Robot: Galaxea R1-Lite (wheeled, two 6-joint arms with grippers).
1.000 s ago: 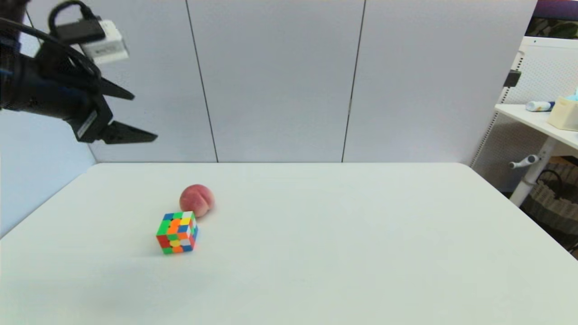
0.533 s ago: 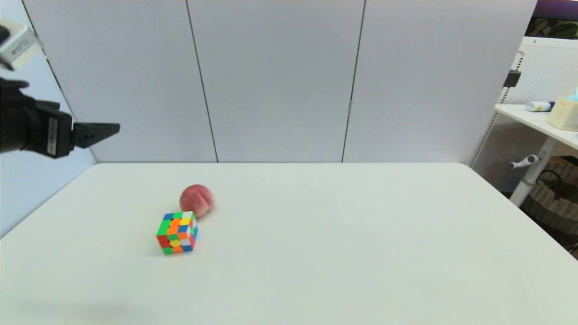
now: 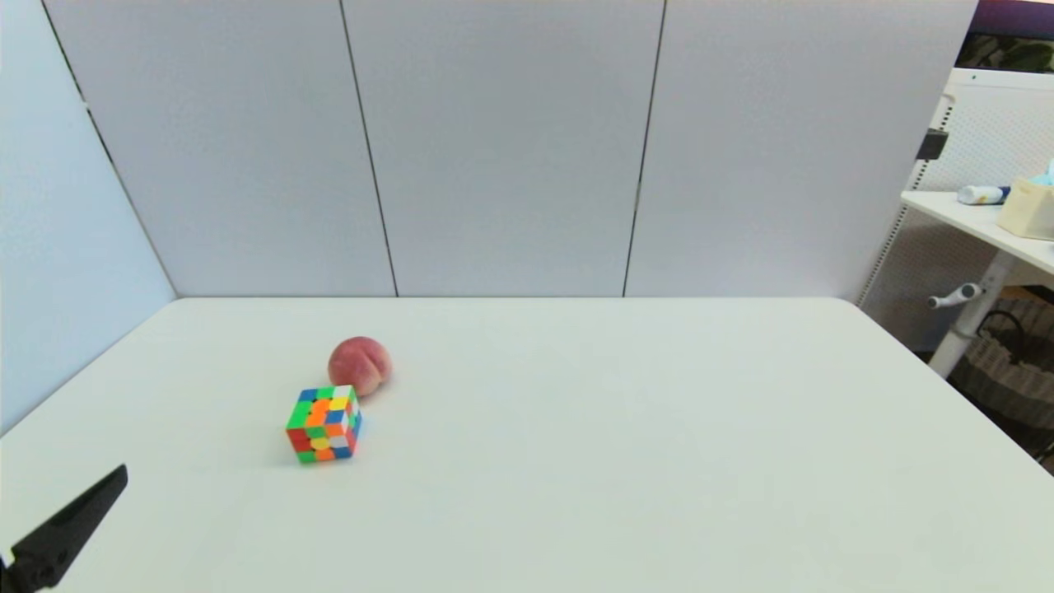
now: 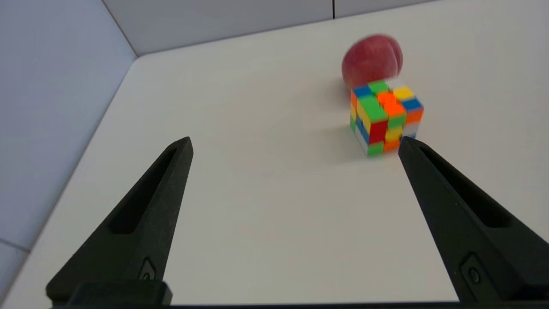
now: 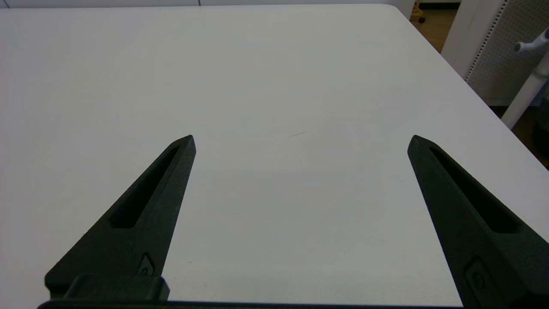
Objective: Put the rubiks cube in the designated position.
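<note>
Our left claw (image 4: 296, 146) is spread wide and empty, low near the bench's front-left corner; in the head view only one black finger (image 3: 70, 527) pokes in at the edge. The rubiks cube (image 3: 323, 424) sits flat on the white bench (image 3: 617, 428), left of centre, all faces scrambled. The peach (image 3: 359, 365) is right behind it, very close, though we can't tell whether the two touch. From the left wrist the rubiks cube (image 4: 384, 116) lies ahead of the fingers and off toward one tip rather than centred in the gap, with the peach (image 4: 372, 60) partly hidden behind it. Our right claw (image 5: 300, 141) is also wide open with nothing in it, parked over bare bench (image 5: 274, 86) on the right side, well apart from both objects. We see no marker, tray or outline anywhere on the bench, so we can't point to the designated position. Our read on progress: either the cube is already placed next to the peach and the left arm is clear of it, or no grasp has started; the frames alone don't settle which. If it's the latter, everything is left: line the gap up on the cube, close on it without nudging the peach, carry and release
</note>
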